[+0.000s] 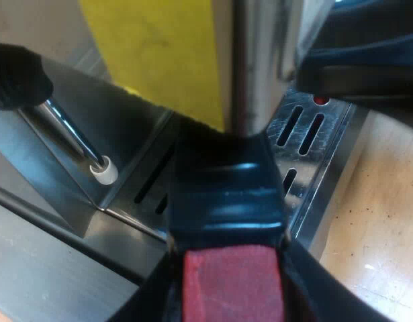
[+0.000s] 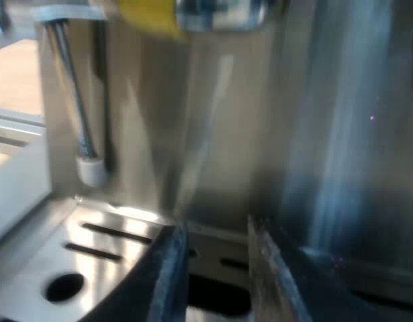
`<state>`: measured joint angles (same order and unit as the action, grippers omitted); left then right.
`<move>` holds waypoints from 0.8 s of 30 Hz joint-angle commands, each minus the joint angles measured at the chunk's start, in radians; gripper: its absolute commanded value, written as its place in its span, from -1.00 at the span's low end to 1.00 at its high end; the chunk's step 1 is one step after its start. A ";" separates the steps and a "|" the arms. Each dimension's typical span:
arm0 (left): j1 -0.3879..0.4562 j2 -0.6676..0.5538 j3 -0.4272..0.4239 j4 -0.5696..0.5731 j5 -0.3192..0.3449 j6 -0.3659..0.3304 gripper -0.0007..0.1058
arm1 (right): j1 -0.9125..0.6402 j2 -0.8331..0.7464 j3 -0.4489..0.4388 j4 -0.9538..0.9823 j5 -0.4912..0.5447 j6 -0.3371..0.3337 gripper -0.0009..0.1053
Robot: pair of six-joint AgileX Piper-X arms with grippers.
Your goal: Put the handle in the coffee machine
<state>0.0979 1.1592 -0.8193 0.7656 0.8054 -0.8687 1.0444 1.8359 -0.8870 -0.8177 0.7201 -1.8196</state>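
Pale wooden tabletop is seen beside the espresso machine, against whose steel front everything is set. The handle, dark and ending in red, is gripped at that red end by the left gripper, whose black fingers are closed against both its sides. It is held over the slotted drip tray at the machine's front. It is continued by a bright metal part that rises beside a yellow panel; whether the holder is locked in cannot be told. Near the handle, a steam wand with a white tip is hung just above the tray's edge. In the right wrist view the right gripper is found low at the machine's front, over the same tray. Its fingers are parted by a narrow gap and nothing is held between them. Long slots and one round hole are cut in the tray's plate, and what lies beneath them cannot be made out.
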 commanded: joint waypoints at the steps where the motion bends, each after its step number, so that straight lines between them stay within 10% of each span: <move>1: 0.008 -0.045 -0.027 0.000 0.152 0.020 -0.98 | -0.009 0.066 -0.024 -0.187 0.020 -0.053 -0.49; 24: 0.008 -0.045 -0.027 0.019 0.152 0.020 -0.98 | -0.050 0.184 -0.233 -0.366 0.068 -0.154 -0.49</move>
<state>0.0979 1.1592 -0.8193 0.7770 0.8079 -0.8710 1.0042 2.0290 -1.1129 -1.1168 0.7930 -1.9215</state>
